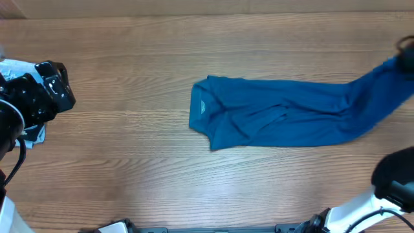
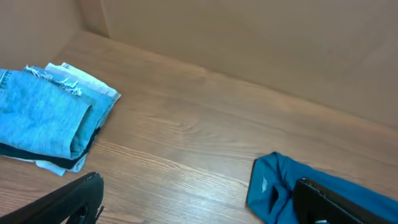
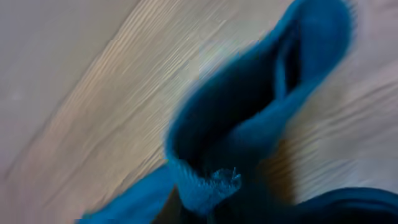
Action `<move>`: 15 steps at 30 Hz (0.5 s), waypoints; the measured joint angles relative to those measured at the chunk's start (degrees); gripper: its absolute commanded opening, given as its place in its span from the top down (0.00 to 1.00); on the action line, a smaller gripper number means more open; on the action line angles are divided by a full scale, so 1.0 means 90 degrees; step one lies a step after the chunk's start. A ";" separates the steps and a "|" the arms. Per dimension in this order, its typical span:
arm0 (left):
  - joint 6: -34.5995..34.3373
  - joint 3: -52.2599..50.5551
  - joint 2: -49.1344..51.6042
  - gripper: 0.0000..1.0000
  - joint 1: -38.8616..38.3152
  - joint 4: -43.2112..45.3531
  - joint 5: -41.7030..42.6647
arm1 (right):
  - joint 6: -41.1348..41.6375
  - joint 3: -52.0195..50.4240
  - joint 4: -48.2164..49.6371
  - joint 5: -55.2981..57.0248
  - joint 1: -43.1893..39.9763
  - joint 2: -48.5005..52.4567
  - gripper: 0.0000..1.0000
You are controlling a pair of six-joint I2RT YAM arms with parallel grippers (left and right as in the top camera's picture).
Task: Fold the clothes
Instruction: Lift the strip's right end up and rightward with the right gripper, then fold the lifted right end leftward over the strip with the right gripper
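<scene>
The teal-blue trousers lie stretched across the table from the middle to the right edge, their waist end at the left. Their right end rises towards my right gripper (image 1: 405, 50) at the far right edge. In the right wrist view, blurred teal fabric (image 3: 249, 118) crosses the frame, bunched at the jaws (image 3: 208, 186), which are shut on it. My left gripper (image 1: 57, 87) hovers at the far left, open and empty, well apart from the trousers. In the left wrist view its fingers (image 2: 199, 190) are spread wide, and the trousers' waist end (image 2: 273, 186) shows at lower right.
A folded stack of pale blue denim (image 2: 46, 118) lies at the table's left end, partly under my left arm in the overhead view (image 1: 16, 68). A wooden wall (image 2: 249, 37) backs the table. My right arm's base (image 1: 394, 178) stands at the front right.
</scene>
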 measured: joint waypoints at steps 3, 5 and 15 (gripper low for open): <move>0.0000 0.0000 0.0000 0.00 0.0000 0.0000 0.0000 | 0.0075 0.0002 -0.0204 -0.0029 0.0993 0.0000 0.96; 0.0000 0.0000 0.0000 0.00 0.0000 0.0000 0.0000 | 0.0163 0.0002 -0.0316 -0.0027 0.1753 0.0000 0.96; 0.0000 0.0000 0.0000 0.00 0.0000 0.0000 0.0000 | 0.1112 -0.0032 -0.0313 0.0566 0.4558 0.0000 0.96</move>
